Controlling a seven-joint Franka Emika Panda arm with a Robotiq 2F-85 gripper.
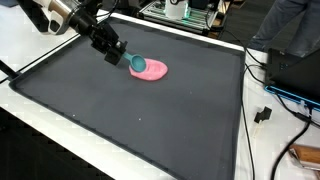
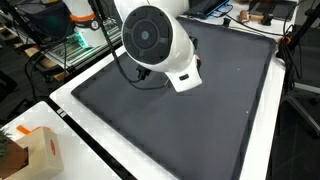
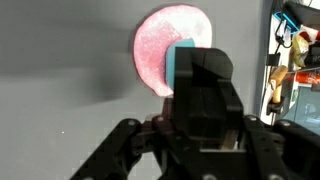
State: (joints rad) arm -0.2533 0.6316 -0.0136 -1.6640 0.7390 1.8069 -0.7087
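Wrist view: the teal utensil (image 3: 181, 60), clamped in the gripper (image 3: 195, 80), is best held centred over the pink dough (image 3: 155, 45) (upper middle).

An exterior view is looking down from high over a corner of the table (image 1: 30, 110), facing across its dark mat (image 1: 150, 120) at middling range. An exterior view is sitting close behind the arm (image 2: 155, 40), which is filling the upper centre. The wrist view is peering obliquely down past the end effector (image 3: 198, 75), very near. Its pink disc (image 3: 160, 50) and teal piece (image 3: 183, 55) are also showing in the high corner view, and all three are sharing the mat.
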